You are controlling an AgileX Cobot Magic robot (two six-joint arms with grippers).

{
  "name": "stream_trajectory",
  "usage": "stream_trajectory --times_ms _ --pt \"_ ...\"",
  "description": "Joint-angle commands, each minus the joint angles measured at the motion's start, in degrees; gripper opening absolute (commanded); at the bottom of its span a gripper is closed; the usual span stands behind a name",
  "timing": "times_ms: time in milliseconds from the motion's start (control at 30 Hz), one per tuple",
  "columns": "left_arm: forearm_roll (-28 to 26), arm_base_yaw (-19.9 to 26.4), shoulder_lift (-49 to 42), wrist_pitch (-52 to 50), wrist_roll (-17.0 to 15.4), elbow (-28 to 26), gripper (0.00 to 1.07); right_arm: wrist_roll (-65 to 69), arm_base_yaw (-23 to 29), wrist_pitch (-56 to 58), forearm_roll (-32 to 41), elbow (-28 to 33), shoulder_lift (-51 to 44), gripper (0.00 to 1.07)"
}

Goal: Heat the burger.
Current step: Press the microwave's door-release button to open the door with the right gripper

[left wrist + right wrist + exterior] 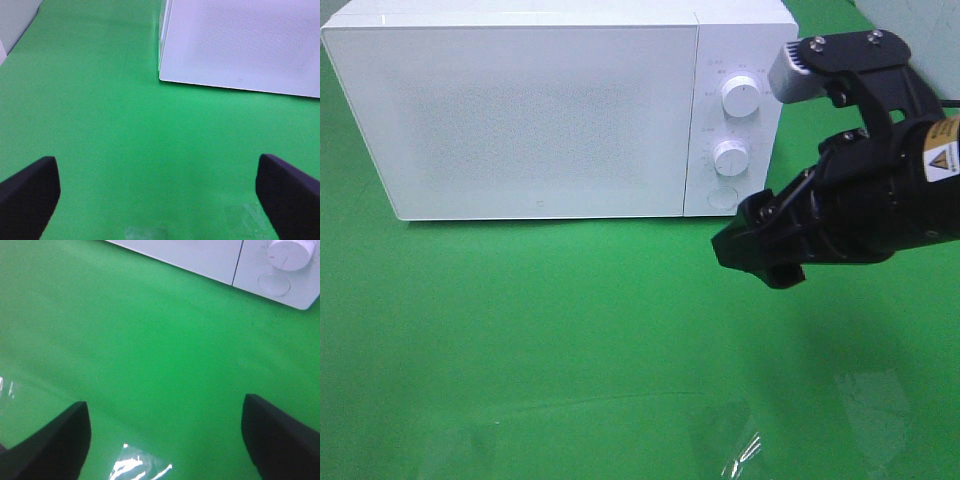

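While the door of the white microwave (520,110) stands shut along the far edge of the green tabletop (570,330), the burger shows in no view; its look and its place cannot be told; the frosted door lets nothing inside be seen. Control panel at the microwave's right end: upper dial (740,97), lower dial (731,158), round button (722,197) beneath them. Right claw (760,255) hangs over the right side of the tabletop, just in front of that panel, apart from it; its own wrist view shows the fingers (55,445) spread wide with only green cloth between them, nothing held. Left claw (160,200) likewise wide, fingers (27,192) well apart over bare cloth, nothing held; the microwave's left front corner (161,75) lies ahead of it. Patches of clear, shiny film (740,450) lie on the cloth near the tabletop's front edge.
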Motion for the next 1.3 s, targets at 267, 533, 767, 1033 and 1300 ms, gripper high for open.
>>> stream_trajectory --times_ms 267,533,767,1033,1300 --pt "-0.06 0.11 -0.97 -0.46 -0.11 0.17 0.99 -1.49 0.06 17.70 -0.46 -0.29 -9.28 0.78" --pt "-0.06 0.11 -0.97 -0.46 -0.11 0.17 0.99 -0.29 -0.17 22.35 -1.95 2.64 -25.44 0.76" --pt "-0.06 0.11 -0.97 -0.46 -0.11 0.17 0.99 2.64 -7.22 24.75 -4.35 6.02 -39.59 0.76" --pt "-0.06 0.11 -0.97 -0.46 -0.11 0.17 0.99 2.64 -19.19 28.88 -4.30 6.70 -53.06 0.76" --pt "-0.06 0.11 -0.97 -0.46 -0.11 0.17 0.99 2.64 -25.67 33.23 -4.30 6.76 -61.94 0.76"
